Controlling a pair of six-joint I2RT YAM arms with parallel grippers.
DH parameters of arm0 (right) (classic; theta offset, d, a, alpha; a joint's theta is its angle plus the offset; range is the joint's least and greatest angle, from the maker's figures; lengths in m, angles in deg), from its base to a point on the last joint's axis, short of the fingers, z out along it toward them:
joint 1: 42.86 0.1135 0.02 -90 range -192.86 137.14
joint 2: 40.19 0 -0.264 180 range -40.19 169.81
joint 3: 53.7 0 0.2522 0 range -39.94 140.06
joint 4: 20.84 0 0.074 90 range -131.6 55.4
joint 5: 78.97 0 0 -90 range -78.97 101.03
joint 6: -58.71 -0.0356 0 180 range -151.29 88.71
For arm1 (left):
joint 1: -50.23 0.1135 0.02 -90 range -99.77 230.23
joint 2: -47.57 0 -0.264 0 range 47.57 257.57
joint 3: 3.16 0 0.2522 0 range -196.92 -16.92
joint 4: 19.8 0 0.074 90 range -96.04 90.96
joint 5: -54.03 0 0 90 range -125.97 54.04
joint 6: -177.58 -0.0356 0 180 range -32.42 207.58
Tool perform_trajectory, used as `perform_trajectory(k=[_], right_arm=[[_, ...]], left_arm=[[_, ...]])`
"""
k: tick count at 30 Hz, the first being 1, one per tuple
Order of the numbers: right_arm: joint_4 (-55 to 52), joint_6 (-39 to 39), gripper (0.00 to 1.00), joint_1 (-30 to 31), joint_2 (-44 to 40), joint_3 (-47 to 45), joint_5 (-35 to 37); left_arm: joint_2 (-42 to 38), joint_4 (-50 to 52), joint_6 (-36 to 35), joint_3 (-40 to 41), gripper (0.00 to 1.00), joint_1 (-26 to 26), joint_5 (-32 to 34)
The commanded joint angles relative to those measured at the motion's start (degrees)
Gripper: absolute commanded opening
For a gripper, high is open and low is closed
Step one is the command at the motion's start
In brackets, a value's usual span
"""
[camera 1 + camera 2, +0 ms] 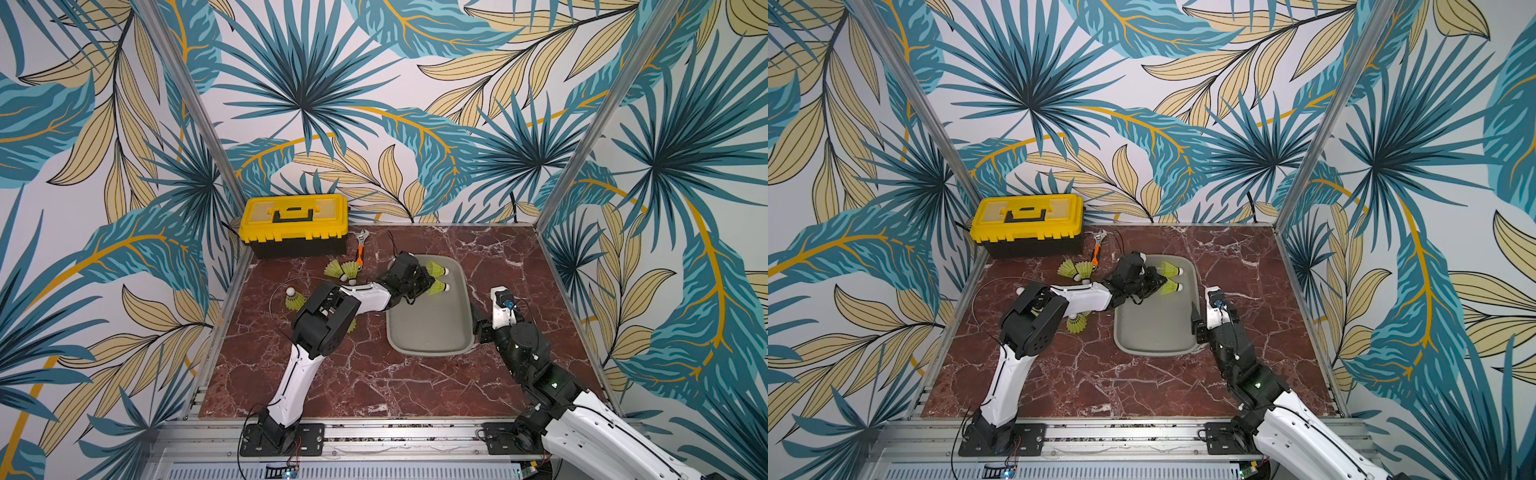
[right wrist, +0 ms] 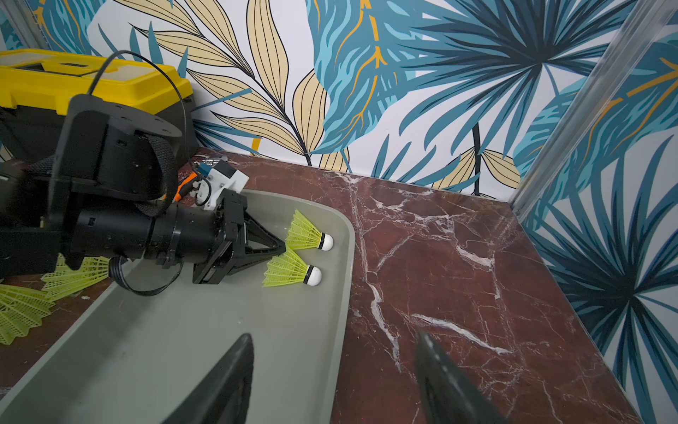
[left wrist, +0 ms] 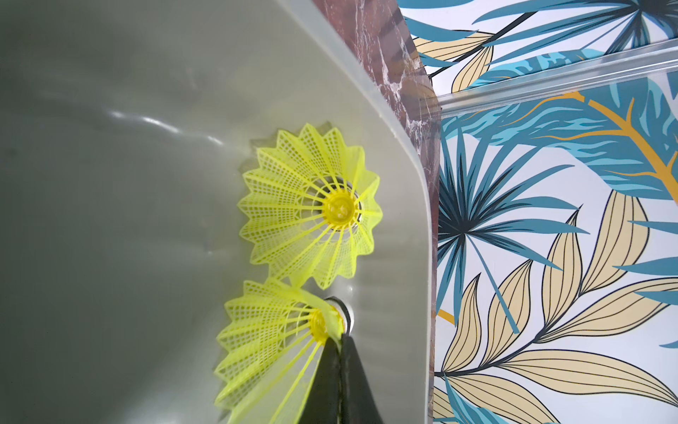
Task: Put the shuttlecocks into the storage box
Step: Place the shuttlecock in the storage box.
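The left tool, shut on the skirt of a shuttlecock inside the storage box, may drag it out if the mesh snags at release. The box holds two, at its 12 o'clock end; other shuttlecocks lie on the worktop toward its 9 o'clock. The right tool stands wide, empty.

Bright, even light is coming from above, casting soft shadows under the arms on the counter. Glare is streaking the storage box floor. The right claw is showing blurred, too close to the lens. The frame post is bowing slightly in the left wrist view.
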Motion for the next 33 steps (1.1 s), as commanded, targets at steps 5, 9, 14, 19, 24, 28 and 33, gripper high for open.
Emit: perform_trajectory(k=[5, 9, 14, 19, 24, 28, 33], right_arm=[[0.3, -0.7, 0.69, 0.1, -0.3, -1.4, 0.8], [0.2, -0.6, 0.69, 0.1, -0.2, -1.4, 0.9], [0.1, -0.6, 0.69, 0.1, -0.2, -1.5, 1.0], [-0.1, -0.8, 0.69, 0.1, -0.2, -1.5, 1.1], [-0.2, -0.8, 0.70, 0.1, -0.4, -1.5, 1.2], [-0.5, -0.8, 0.70, 0.1, -0.7, -1.5, 1.4], [-0.8, -0.9, 0.70, 0.1, -0.9, -1.7, 1.4]], left_arm=[[1.2, -1.4, 0.8, -1.9, 0.07, -0.1, -0.9], [1.3, -1.6, 0.9, -1.9, 0.12, -0.1, -0.8], [1.2, -2.2, 1.0, -1.9, 0.23, -0.1, -1.2], [0.9, -2.6, 0.9, -1.7, 0.30, -0.1, -1.3], [0.0, -2.4, 0.5, -0.8, 0.39, -0.1, -0.4], [-0.8, -2.4, 0.1, 0.0, 0.42, 0.0, -0.3], [-3.3, -2.3, -1.0, 2.0, 0.46, 0.2, 0.8]])
